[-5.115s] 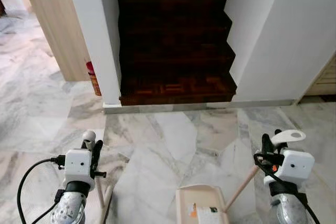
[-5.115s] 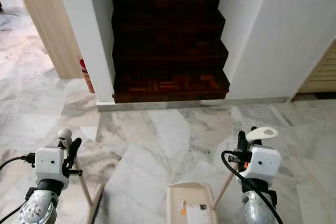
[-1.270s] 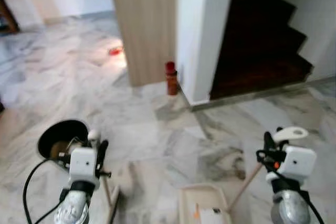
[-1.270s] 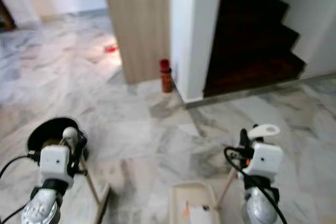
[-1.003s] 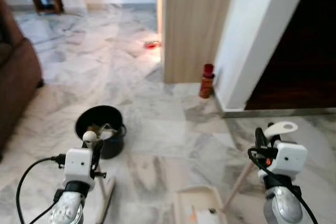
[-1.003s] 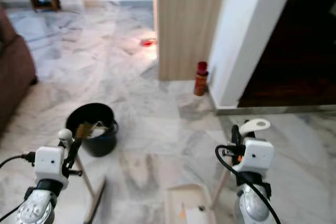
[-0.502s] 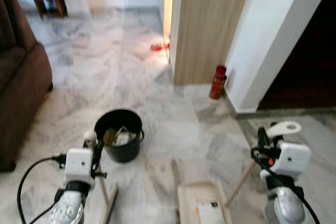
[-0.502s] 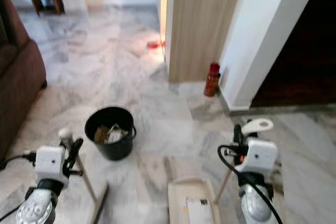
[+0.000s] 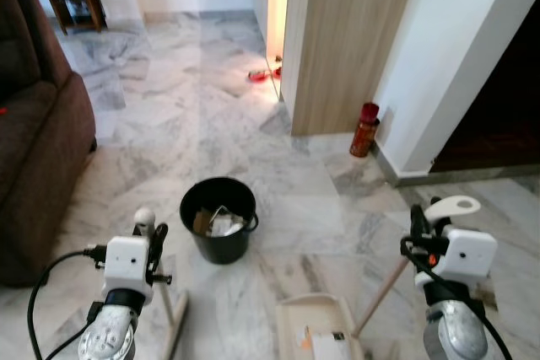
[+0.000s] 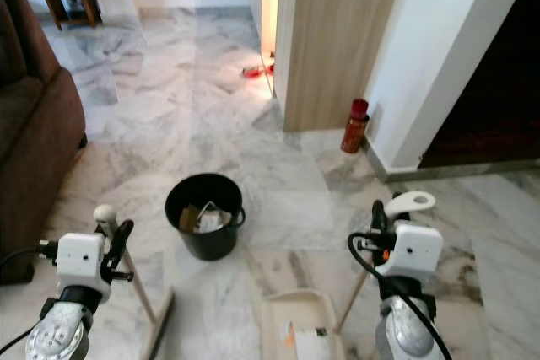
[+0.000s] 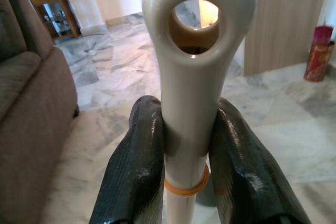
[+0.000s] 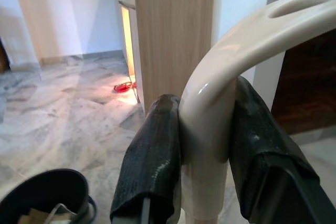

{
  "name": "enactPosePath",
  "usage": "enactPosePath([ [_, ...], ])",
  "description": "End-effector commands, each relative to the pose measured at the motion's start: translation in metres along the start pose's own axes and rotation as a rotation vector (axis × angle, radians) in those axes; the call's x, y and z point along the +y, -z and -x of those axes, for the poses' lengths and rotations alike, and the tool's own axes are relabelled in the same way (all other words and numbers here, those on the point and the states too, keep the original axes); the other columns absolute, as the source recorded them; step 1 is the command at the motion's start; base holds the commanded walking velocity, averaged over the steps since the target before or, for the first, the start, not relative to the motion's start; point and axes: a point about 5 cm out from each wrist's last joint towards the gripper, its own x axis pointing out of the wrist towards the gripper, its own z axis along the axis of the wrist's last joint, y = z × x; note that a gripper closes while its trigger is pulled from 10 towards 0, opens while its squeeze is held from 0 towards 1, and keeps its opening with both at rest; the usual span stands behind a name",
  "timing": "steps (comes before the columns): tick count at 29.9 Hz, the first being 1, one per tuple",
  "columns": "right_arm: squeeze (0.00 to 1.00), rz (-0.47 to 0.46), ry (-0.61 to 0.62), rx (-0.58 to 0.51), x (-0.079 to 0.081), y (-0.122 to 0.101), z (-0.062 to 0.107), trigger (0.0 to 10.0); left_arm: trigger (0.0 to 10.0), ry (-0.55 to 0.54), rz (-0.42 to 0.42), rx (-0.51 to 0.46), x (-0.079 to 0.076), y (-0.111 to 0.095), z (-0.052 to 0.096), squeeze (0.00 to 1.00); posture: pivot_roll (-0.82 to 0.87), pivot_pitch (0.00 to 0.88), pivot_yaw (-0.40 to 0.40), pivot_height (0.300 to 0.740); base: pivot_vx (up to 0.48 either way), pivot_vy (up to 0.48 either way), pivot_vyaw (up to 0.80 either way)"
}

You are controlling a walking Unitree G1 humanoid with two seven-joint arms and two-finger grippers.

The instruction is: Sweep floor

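Both grippers are clamped on tools: the left gripper (image 11: 184,145) holds the broom handle (image 11: 191,77) upright, the right gripper (image 12: 205,145) grips the dustpan handle (image 12: 220,82), its long axis sloping down to the dustpan (image 9: 314,335) lying to the right of the black bucket (image 9: 218,217), nearer the right arm.

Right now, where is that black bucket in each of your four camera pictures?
Left eye view: black bucket on the marble floor, centre, ahead of the left gripper.
Right eye view: bucket left of centre.
Left wrist view: I cannot make it out.
Right wrist view: bucket rim at the lower corner.
Shared landmark: the red canister by the wooden panel.
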Motion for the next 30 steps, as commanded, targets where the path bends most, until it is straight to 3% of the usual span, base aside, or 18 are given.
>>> enactPosePath([
  [1,0.0,-0.001,0.008,-0.037,-0.004,-0.009,0.001,10.0,10.0,-0.004,-0.003,-0.036,0.0,-0.007,-0.004,0.0,-0.03,0.0,0.015,0.74,0.0,0.401,0.0],
  [9,0.0,0.001,0.01,-0.05,-0.005,-0.013,0.001,10.0,10.0,-0.002,-0.004,-0.04,0.0,-0.008,-0.006,0.0,-0.03,0.0,0.019,0.74,0.0,0.354,0.0],
  [30,0.0,-0.069,-0.055,-0.239,0.012,-0.074,-0.026,10.0,10.0,-0.006,-0.008,-0.056,-0.001,-0.01,-0.013,0.0,-0.03,0.0,0.012,0.74,0.0,0.0,0.0],
])
